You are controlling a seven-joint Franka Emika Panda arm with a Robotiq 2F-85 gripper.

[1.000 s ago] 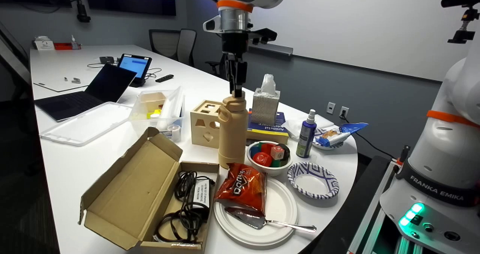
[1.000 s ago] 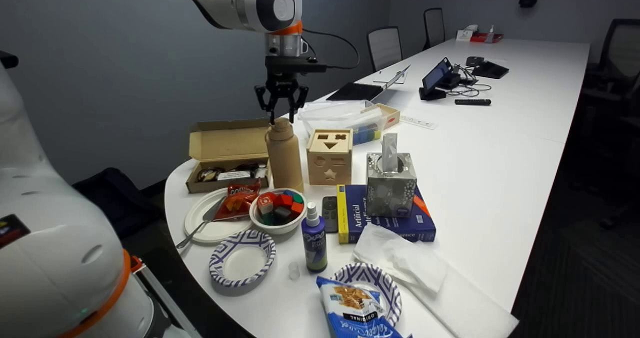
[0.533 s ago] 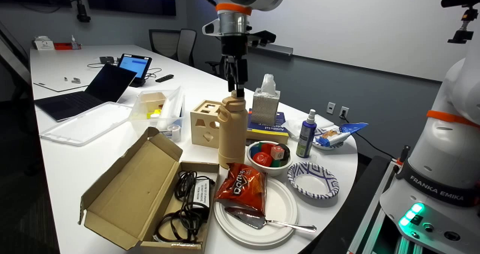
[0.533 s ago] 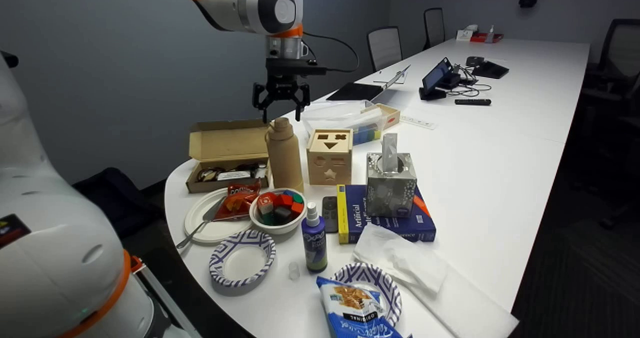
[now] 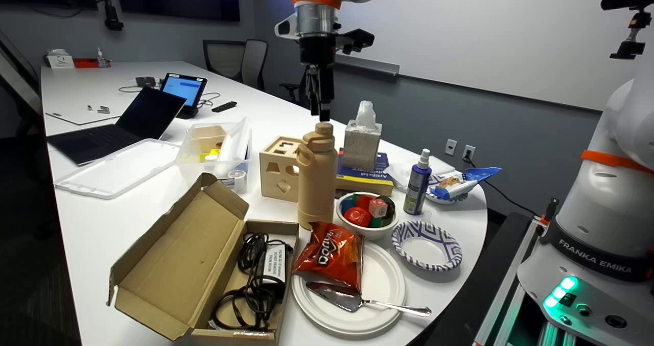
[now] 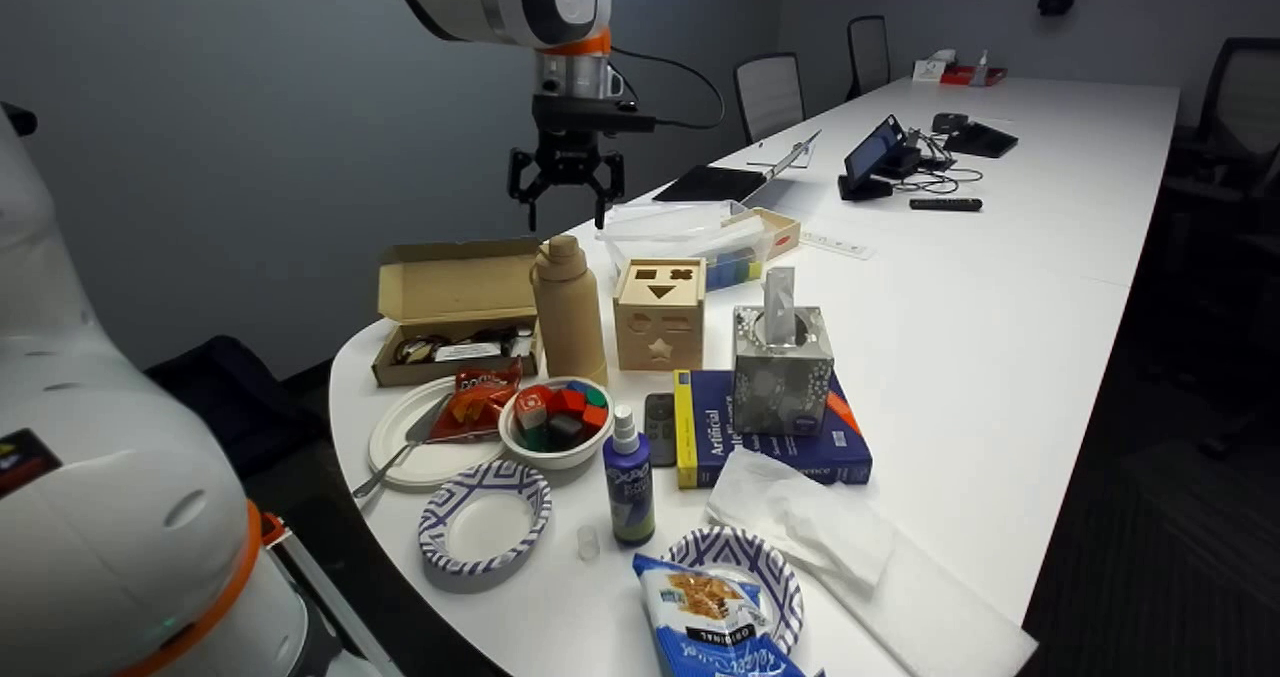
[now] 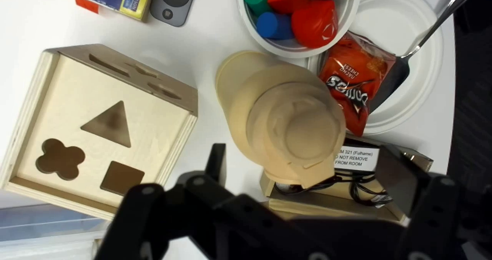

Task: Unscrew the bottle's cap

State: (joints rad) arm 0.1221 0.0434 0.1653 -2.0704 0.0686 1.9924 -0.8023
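The tall tan bottle (image 5: 318, 182) stands upright on the table, also seen as the bottle (image 6: 570, 322) in an exterior view. Its round tan cap (image 5: 324, 127) sits on top of the neck. From above, in the wrist view, the cap (image 7: 311, 135) shows as a pale disc beside the bottle's carrying loop. My gripper (image 6: 566, 226) hangs just above the cap, pointing down and wide open. Between its fingers (image 7: 217, 162) nothing is held, and a small gap separates the fingertips from the cap in both exterior views.
Around the bottle stand a wooden shape-sorter box (image 5: 278, 169), a bowl of coloured blocks (image 6: 510, 437), a red chip bag (image 5: 332, 254) on a plate and an open cardboard box (image 5: 245, 279). A purple spray bottle (image 6: 629, 487) and a tissue box (image 6: 785, 382) stand farther off.
The gripper's jaws, about half open around the cap's height a second ago, have spread wide. My gripper has then risen a little above the cap. The bottle and cap have stayed in place.
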